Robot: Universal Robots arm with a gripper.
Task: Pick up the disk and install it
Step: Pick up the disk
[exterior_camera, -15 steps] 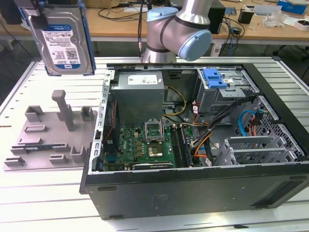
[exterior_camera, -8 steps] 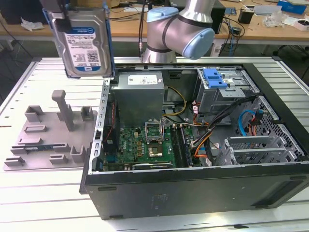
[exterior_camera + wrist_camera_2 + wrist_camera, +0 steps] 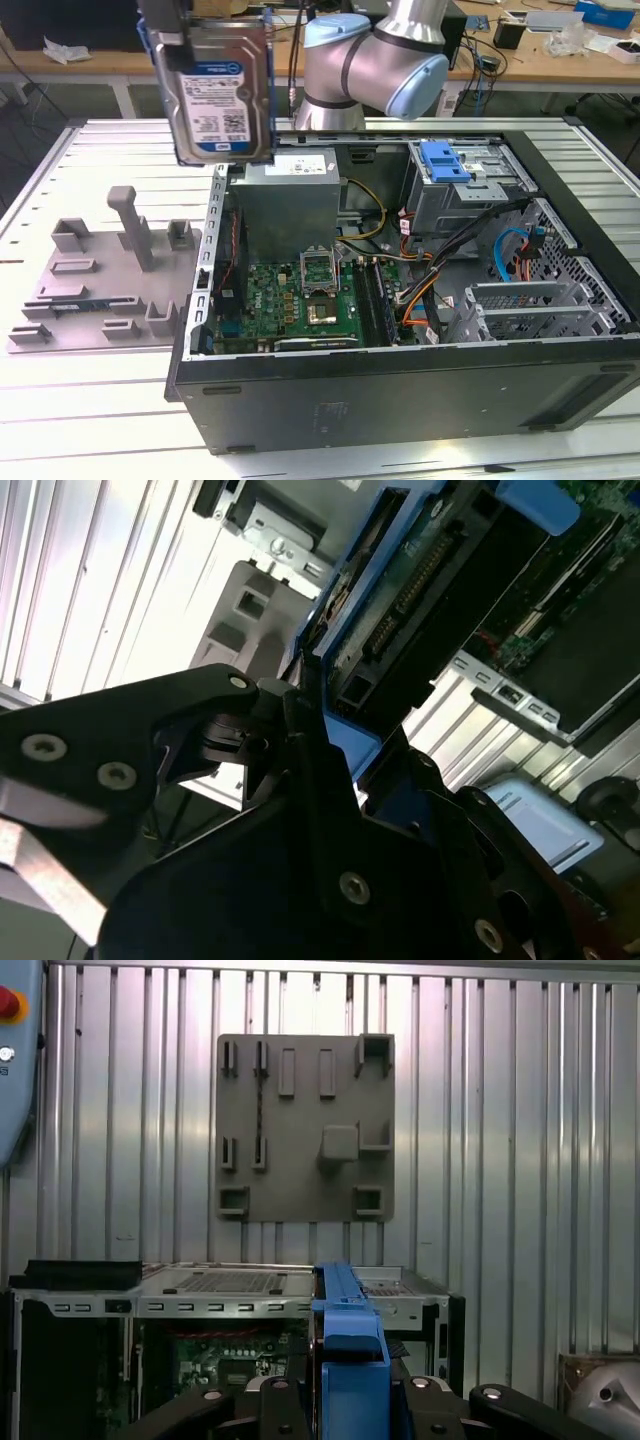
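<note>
While aloft, hand (image 3: 350,1397) tight on disk (image 3: 215,90)

- The gripper (image 3: 338,735), a black body studded with screws, looms in the foreground, its fingers (image 3: 300,742) clamped on the blue frame of the disk (image 3: 430,605).
- The disk is held nearly edge-on (dark underside and connector row facing the camera), and it hangs above the scene below without touching it.
- Beneath it runs the slatted metal table (image 3: 90,590), which carries a grey fixture plate (image 3: 255,605) with raised blocks.
- An open computer case (image 3: 500,685) stands on the table just beside the plate, with a green circuit board (image 3: 598,525) visible inside.
</note>
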